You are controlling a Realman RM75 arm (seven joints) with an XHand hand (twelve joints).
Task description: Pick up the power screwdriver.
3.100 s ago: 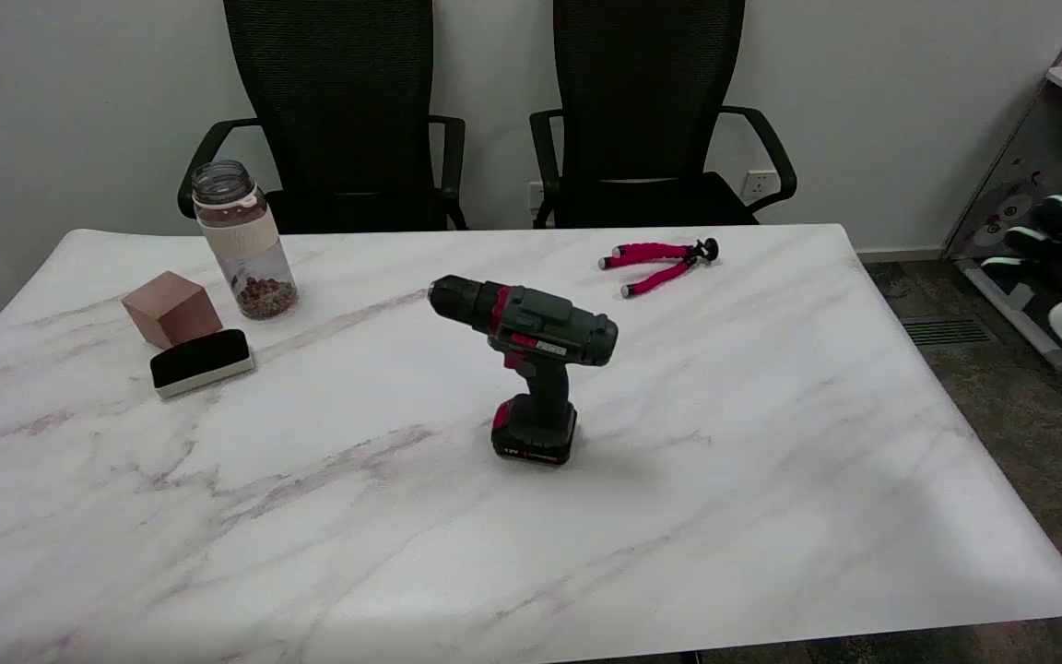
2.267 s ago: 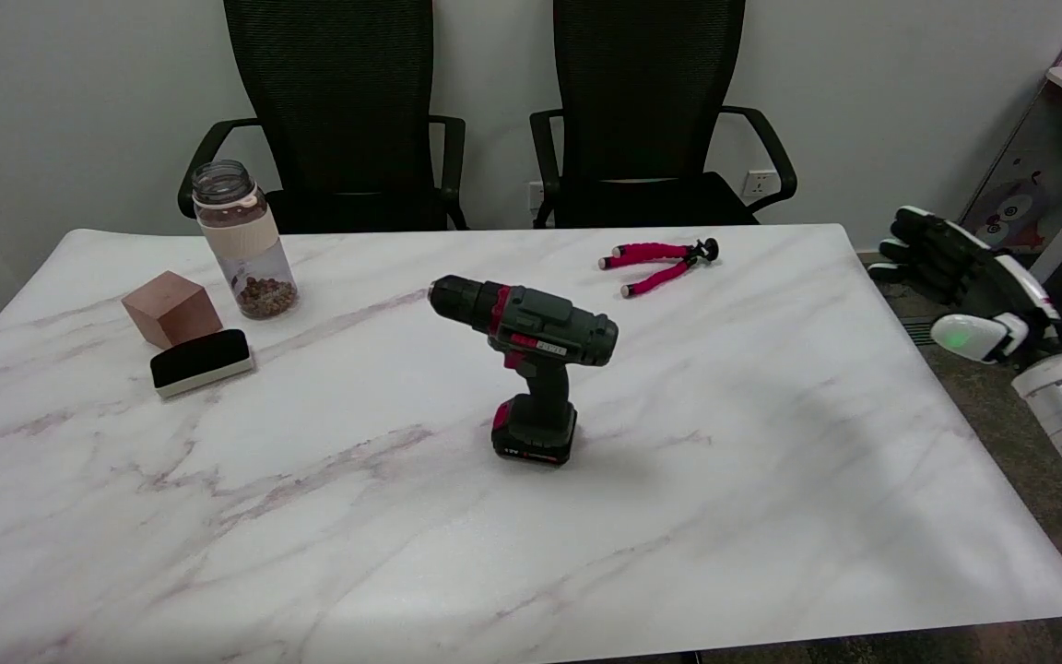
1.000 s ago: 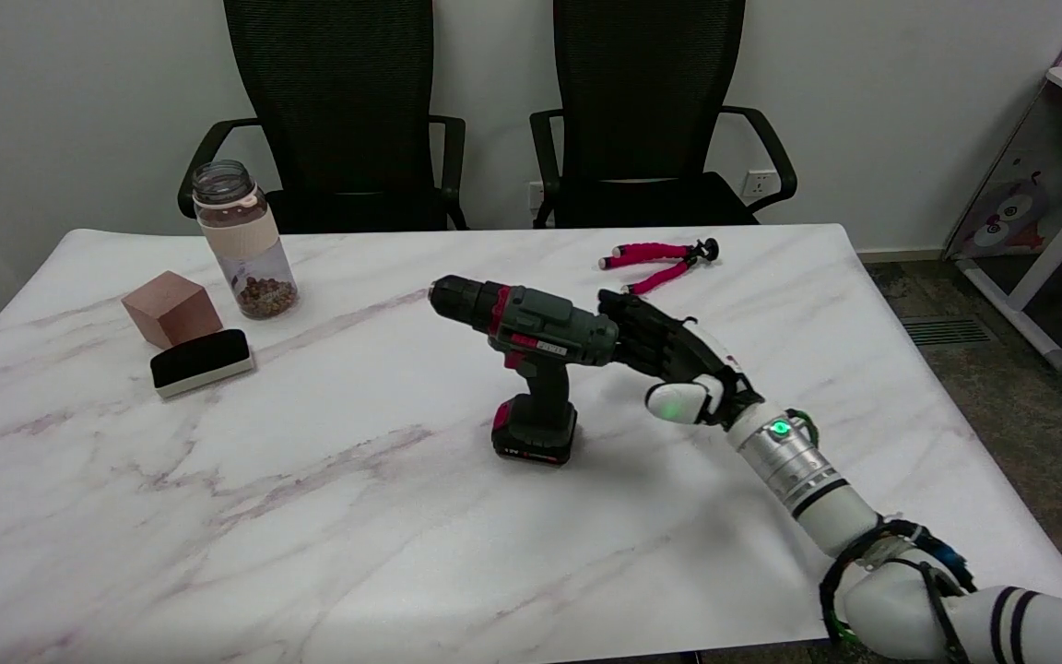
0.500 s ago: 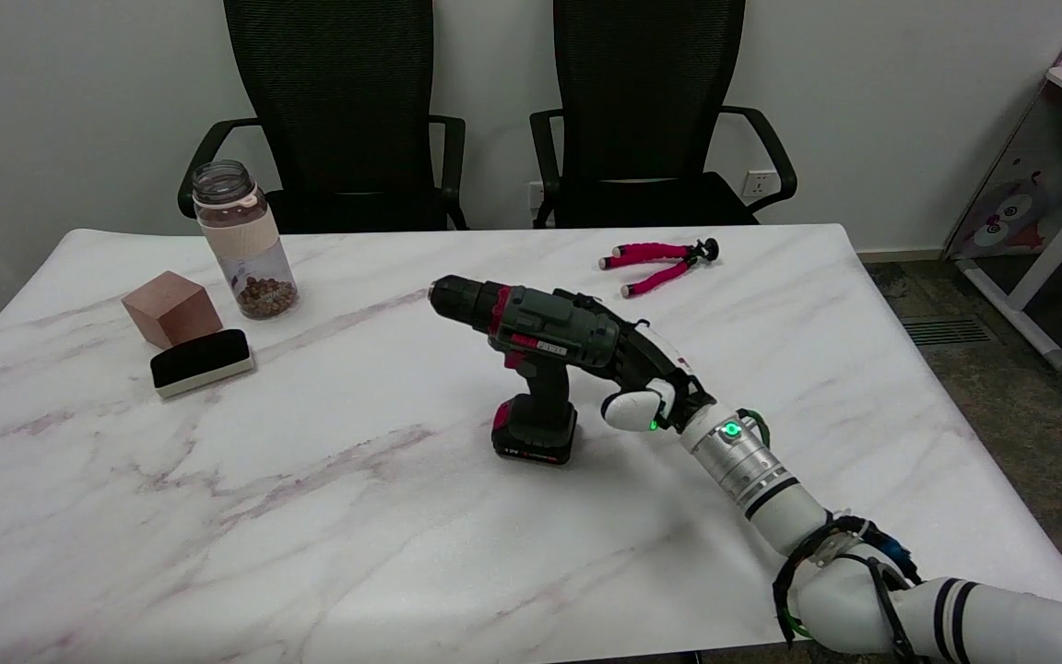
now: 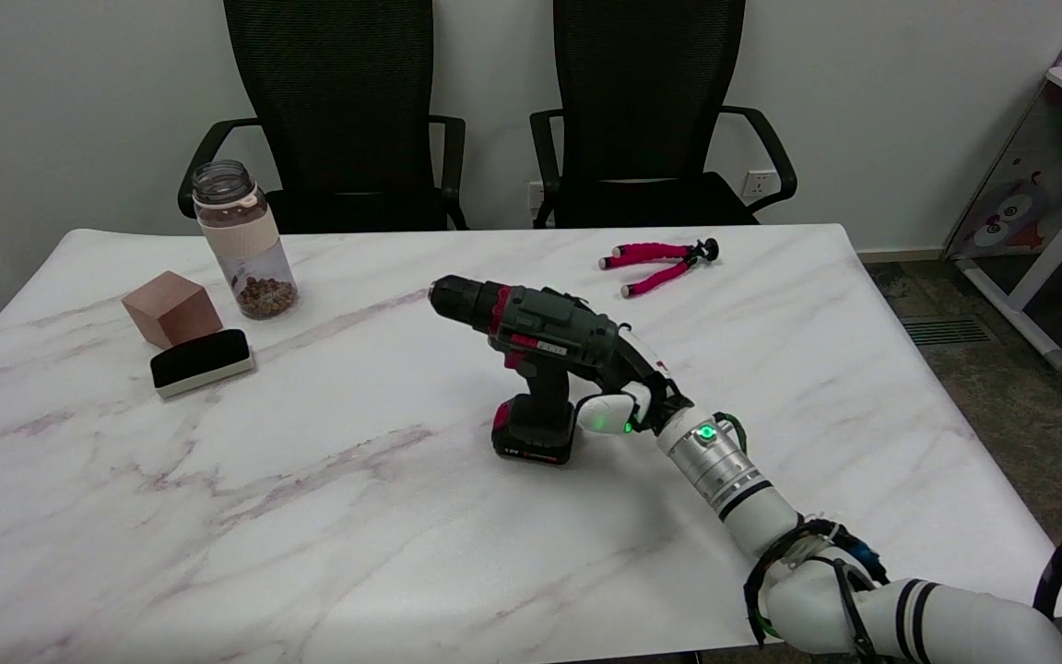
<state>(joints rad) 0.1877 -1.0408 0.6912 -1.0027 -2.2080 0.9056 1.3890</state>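
right arm: comes in from the near right corner, white tube with a green light at the wrist, angled up toward the middle of the table (image 5: pixel 218 553)

right hand (image 5: pixel 628 378): tucked in behind the rear of the tool body, palm facing the handle, pretty clearly set up for a pistol-style grab

fingers (image 5: pixel 586 300): dark tips just peek over the top rear of the housing and the pale thumb sits right beside the handle. Honestly can't tell if they've clamped down or are only resting against it, the tool hides most of them

power screwdriver (image 5: pixel 536 346): right in front of the fingers, standing upright on its battery pack with the chuck pointing away from the hand. Not lifted yet, base looks flat on the marble

step, my guess: securing the grip around the handle, then straight up. It's top-heavy, so a loose wrap could tip it

eraser (image 5: pixel 201 361): way off beyond the chuck end, out of the way

wooden cube (image 5: pixel 171 307): just behind the eraser

jar (image 5: pixel 242 240): near the cube, with something brown in the bottom

pink mini tripod (image 5: pixel 658 262): far side, past the hand, lying flat

office chairs (image 5: pixel 646 111): two behind the table
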